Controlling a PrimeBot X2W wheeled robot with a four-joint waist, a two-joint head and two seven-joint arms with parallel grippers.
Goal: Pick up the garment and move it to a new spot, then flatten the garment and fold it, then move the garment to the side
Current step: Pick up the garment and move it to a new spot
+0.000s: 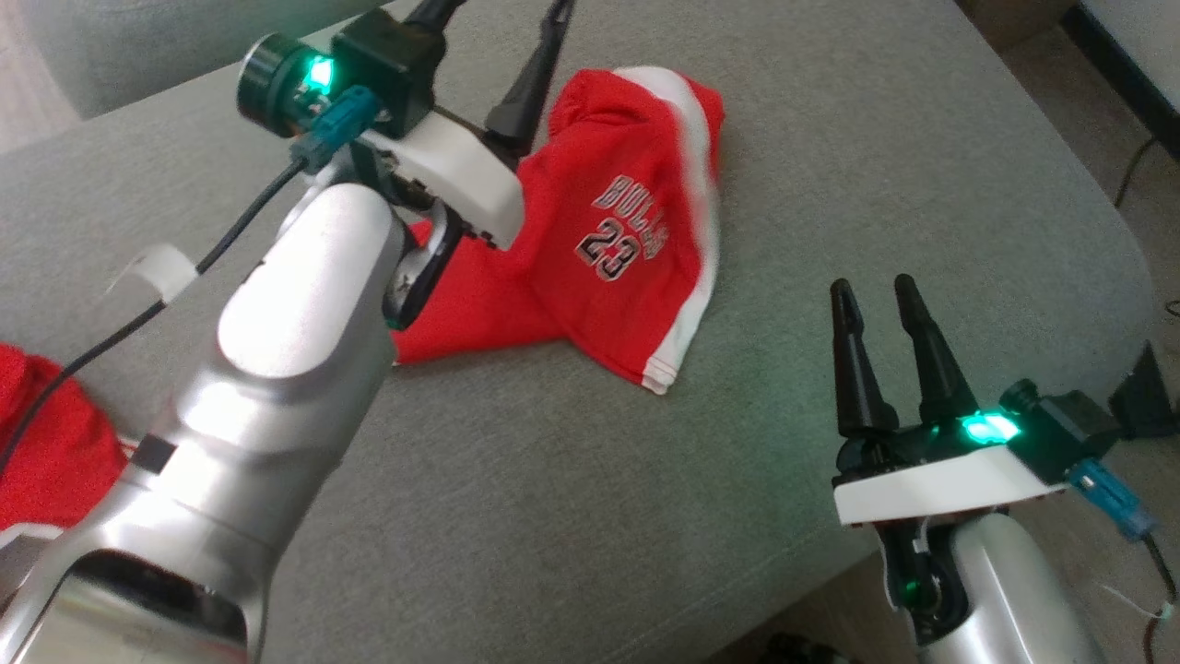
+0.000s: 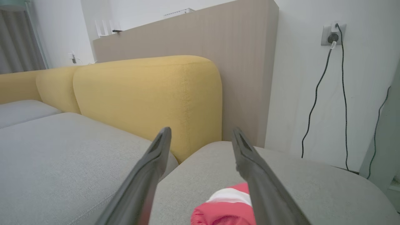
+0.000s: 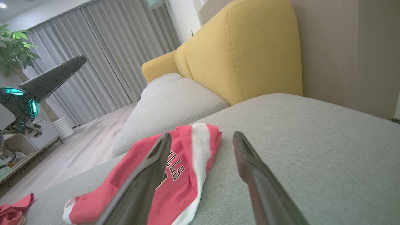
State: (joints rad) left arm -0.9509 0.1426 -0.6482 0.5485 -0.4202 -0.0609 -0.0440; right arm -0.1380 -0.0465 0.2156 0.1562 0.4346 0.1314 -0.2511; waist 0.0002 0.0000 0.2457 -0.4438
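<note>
There are two red garments (image 1: 608, 277) (image 1: 46, 443) and two grippers (image 2: 201, 129) (image 1: 872, 284)

The head camera looks steeply down on the grey cushion (image 1: 553, 480) from close above the left arm (image 1: 295, 369). Both wrist cameras ride low over it, facing the yellow backrest (image 2: 147, 100); the left seems nearer the cushion's far edge. All three catch the red garment (image 1: 608, 240).

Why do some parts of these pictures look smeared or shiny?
Head view: the red shirt shows a smeared white edge, likely motion blur; light glares off the silver forearm. Left wrist view: the left end effector looks soft, too near the lens. Right wrist view: the right end effector is soft likewise, the yellow cushion sharp.
</note>
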